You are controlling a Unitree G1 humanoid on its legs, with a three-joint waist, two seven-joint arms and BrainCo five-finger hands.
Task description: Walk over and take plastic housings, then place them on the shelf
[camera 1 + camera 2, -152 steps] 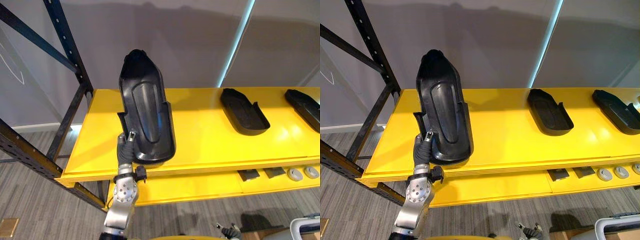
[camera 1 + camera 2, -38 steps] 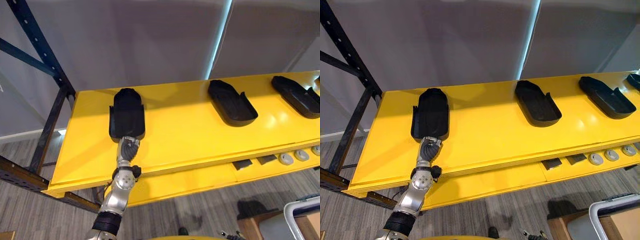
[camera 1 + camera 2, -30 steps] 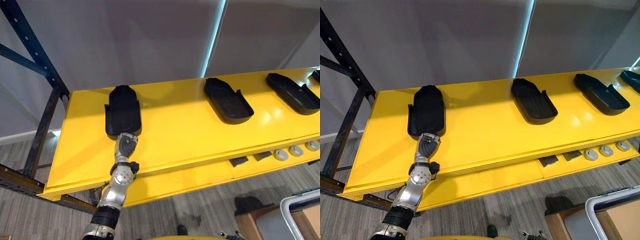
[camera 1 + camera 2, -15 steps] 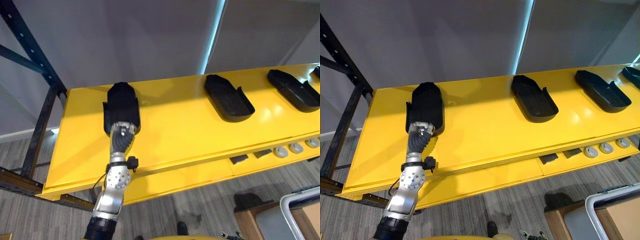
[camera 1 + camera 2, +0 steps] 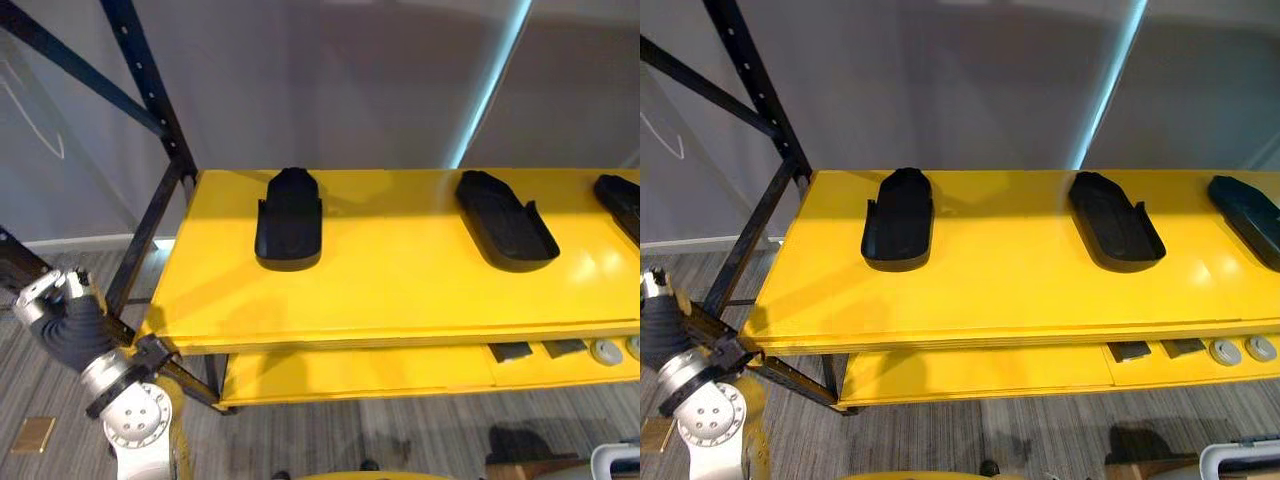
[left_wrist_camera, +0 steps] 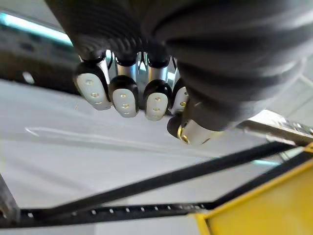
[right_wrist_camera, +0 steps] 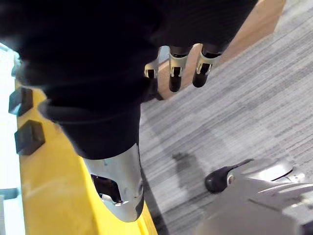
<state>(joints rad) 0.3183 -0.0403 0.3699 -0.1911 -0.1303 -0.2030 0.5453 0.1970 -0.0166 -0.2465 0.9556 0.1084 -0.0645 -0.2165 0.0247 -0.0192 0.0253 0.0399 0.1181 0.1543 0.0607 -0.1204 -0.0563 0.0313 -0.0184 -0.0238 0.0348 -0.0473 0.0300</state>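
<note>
The left robot hand (image 6: 124,98) is clenched on nothing, low and outboard of the yellow shelf (image 5: 400,290), close to the black rack upright (image 5: 150,100) and its diagonal brace (image 5: 90,75). The right robot hand (image 7: 175,73) hangs over the carpet, fingers relaxed and unloaded.

Three black plastic housings are laid flat on the shelf, well apart:
- left-most housing (image 5: 289,233)
- second housing (image 5: 506,234)
- third housing (image 5: 622,205), at the right margin

The housings are judged to be stiff, light moulded shells with smooth, probably slippery skins. A hold across the raised side walls near the open end is advised rather than on the curved body.

Bare shelf is noted between the housings and along the front edge. The rack steel crowds the left end, so room for the arm is judged tightest there. Small parts (image 5: 604,350) are seen on the lower shelf (image 5: 350,372).
</note>
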